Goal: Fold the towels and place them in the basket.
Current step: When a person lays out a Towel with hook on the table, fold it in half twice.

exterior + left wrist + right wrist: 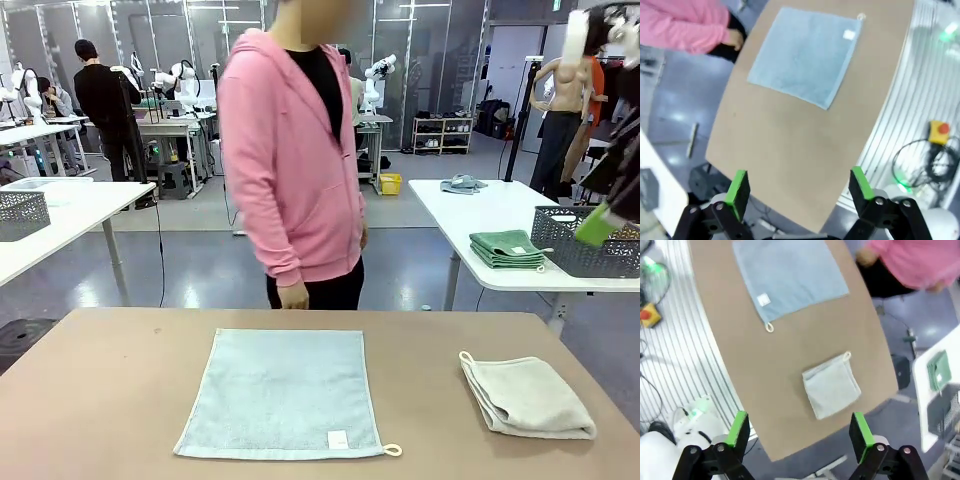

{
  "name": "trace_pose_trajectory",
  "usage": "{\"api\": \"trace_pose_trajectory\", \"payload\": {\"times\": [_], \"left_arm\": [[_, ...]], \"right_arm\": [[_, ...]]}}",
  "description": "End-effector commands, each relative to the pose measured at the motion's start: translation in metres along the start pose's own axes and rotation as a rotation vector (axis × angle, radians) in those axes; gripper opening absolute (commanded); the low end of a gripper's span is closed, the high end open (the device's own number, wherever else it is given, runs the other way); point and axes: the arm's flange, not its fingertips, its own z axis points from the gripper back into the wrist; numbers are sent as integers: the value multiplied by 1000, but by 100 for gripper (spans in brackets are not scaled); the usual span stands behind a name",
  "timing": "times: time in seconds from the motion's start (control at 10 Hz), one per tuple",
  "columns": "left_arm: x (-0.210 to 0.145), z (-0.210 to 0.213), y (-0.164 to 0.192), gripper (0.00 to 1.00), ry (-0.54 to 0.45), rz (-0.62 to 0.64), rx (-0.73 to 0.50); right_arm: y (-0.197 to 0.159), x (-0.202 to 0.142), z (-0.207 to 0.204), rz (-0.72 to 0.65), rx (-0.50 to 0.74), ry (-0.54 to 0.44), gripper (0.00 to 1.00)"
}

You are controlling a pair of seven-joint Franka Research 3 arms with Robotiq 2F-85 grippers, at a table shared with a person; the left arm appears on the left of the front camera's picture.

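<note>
Fingers (738,194) spread wide and empty on both our left gripper (800,186) and our right gripper (799,429), high above the blue towel (283,392).

We hold both arms clear of the blue towel, touching nothing, so the wrist views take in the table (100,380) around it. The blue towel lies flat and unfolded, its loop at the near right corner and its edges square to us, which we judge sets it up for the first fold. To its right, well apart, the beige towel (527,397) lies already folded: 1 of 2 done, by our reckoning. Beyond the blue towel stands a person (295,150), one hand lowered at the table's far edge. Farther right of it, on another table, a plastic basket (570,255) sits beside green cloths (508,248); we cannot tell whether it is ours.
</note>
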Motion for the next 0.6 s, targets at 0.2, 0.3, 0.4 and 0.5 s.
{"api": "trace_pose_trajectory", "payload": {"times": [0.2, 0.3, 0.4, 0.5], "left_arm": [[16, -89, -3, 100, 10, -141, -104], [20, -109, -8, 100, 12, -166, -118], [21, -141, -12, 100, 45, -214, -115], [21, -145, -19, 100, 47, -205, -135]], "right_arm": [[40, 32, -109, 313, -6, 92, 100], [49, 38, -127, 325, 28, 79, 100], [52, 44, -155, 332, 39, 72, 100], [58, 45, -160, 315, 69, 53, 100]]}}
